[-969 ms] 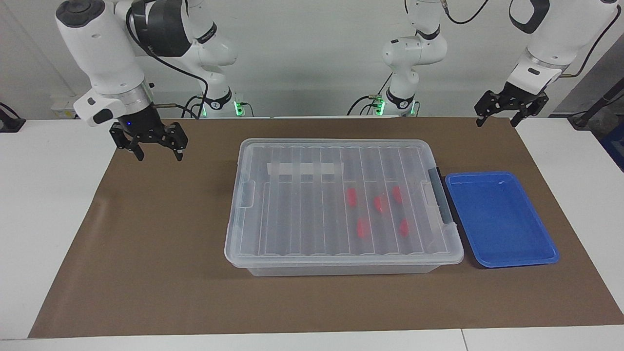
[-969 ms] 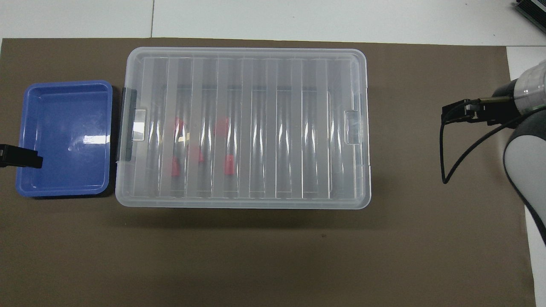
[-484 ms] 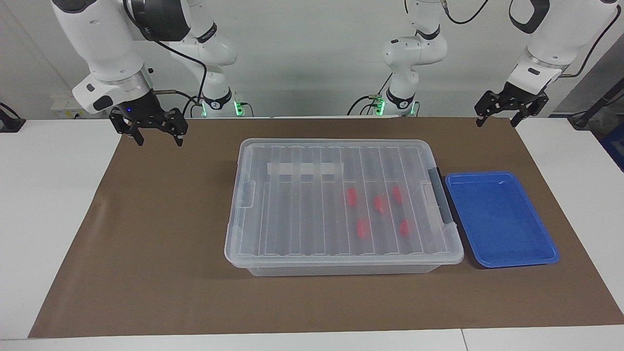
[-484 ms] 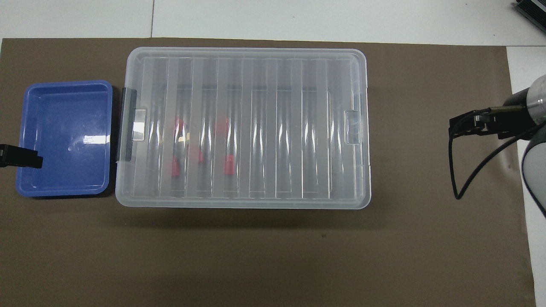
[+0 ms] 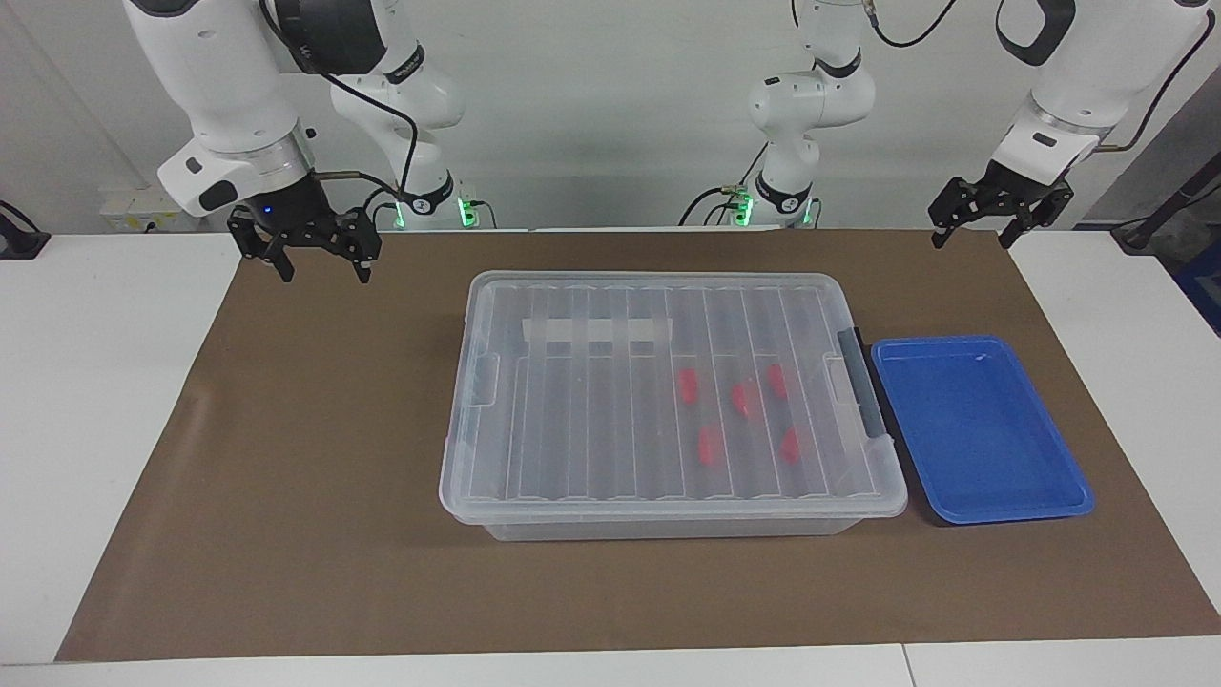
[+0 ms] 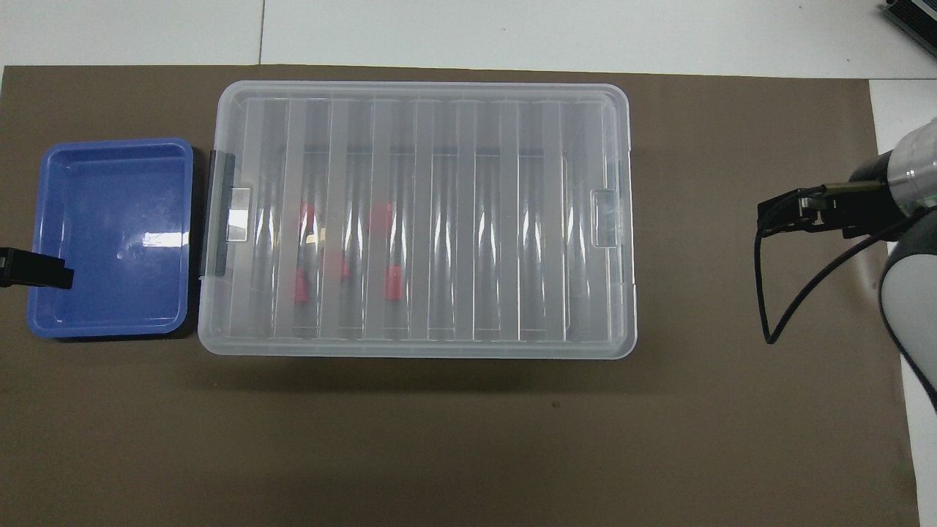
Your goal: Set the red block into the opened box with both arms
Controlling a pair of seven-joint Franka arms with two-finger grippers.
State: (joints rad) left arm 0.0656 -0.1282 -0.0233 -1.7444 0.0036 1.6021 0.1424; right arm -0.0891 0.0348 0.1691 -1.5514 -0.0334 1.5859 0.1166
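The box [image 5: 572, 420] [image 6: 468, 219] is a large clear bin in the middle of the brown mat, with its ribbed lid lying flat on it. Several red blocks [image 5: 709, 445] [image 6: 393, 283] show through the lid, inside the box at the left arm's end. My right gripper [image 5: 324, 275] hangs open and empty over the mat, off the box's end on the right arm's side. The left gripper [image 5: 972, 241] waits open and empty over the mat's edge, nearer the robots than the blue tray. Neither gripper touches the box.
An empty blue tray [image 5: 983, 429] [image 6: 110, 238] sits against the box's latch end [image 5: 863, 382]. Bare brown mat [image 5: 286, 458] spreads from the box toward the right arm's end. The right arm's wrist [image 6: 908, 176] and its black cable loop [image 6: 765, 293] hang over that end.
The right gripper has risen a little and then shifted sideways toward the box. The left arm, the box and the blocks have not moved.
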